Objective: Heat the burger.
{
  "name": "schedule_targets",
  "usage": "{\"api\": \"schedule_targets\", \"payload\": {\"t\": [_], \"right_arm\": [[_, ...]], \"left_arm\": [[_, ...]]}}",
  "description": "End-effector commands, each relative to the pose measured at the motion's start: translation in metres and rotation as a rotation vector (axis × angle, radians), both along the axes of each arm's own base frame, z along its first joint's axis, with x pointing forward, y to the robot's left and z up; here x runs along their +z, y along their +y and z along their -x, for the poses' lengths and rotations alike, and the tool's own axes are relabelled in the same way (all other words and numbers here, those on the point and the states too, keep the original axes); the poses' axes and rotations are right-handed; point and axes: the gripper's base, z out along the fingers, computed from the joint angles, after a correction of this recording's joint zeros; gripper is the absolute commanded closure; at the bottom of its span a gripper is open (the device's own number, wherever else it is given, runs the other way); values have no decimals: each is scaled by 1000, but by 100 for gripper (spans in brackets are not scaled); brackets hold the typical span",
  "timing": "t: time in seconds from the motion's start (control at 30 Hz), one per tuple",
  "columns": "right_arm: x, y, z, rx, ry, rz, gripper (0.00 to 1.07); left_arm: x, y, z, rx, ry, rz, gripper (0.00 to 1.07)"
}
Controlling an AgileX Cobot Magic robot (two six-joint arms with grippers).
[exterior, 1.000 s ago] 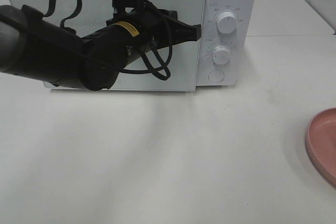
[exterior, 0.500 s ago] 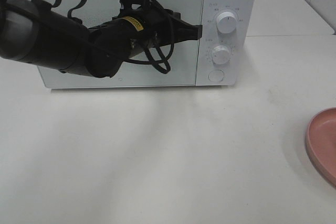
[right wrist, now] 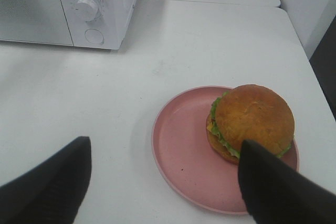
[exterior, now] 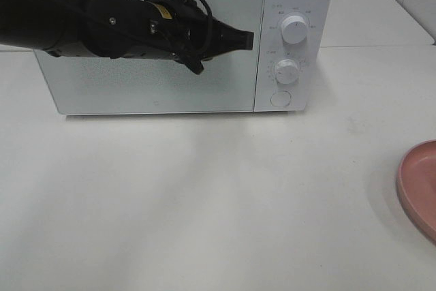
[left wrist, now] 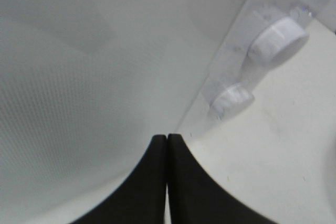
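Microwave (exterior: 184,39) stands at the back of the white table (exterior: 204,195), door closed. Two white knobs (exterior: 294,29) sit on its control panel to the right of the door, a round button (exterior: 281,98) under them.

Left gripper (exterior: 249,39) in front of the microwave door, near the door's edge by the control panel. Fingers (left wrist: 152,182) pressed together, clenched on nothing; whether the tips touch the door cannot be told.

Burger (right wrist: 252,121) sits on a pink plate (right wrist: 178,150), on the table well to the right of the microwave and nearer the front. Only the plate's rim shows in the high view.

Right gripper (right wrist: 163,182) hovers over the near edge of the plate, fingers (right wrist: 273,187) spread wide, released, grasping nothing.
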Motion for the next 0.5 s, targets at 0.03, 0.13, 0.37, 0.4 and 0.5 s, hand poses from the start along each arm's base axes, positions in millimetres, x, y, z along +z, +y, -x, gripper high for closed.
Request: {"api": "schedule_targets", "payload": {"t": [0.03, 0.13, 0.37, 0.4, 0.5], "right_arm": [[0, 0, 3, 2, -36, 5, 32], [0, 0, 3, 2, -36, 5, 32], [0, 0, 3, 2, -36, 5, 32], [0, 0, 3, 2, -36, 5, 32], [0, 0, 3, 2, -36, 5, 32]], "left_arm": [[9, -1, 13, -27, 118, -12, 107], [12, 3, 23, -37, 222, -31, 98], [22, 12, 44, -93, 382, -107, 5], [23, 13, 47, -103, 407, -122, 7], [29, 19, 59, -139, 484, -170, 8]]}}
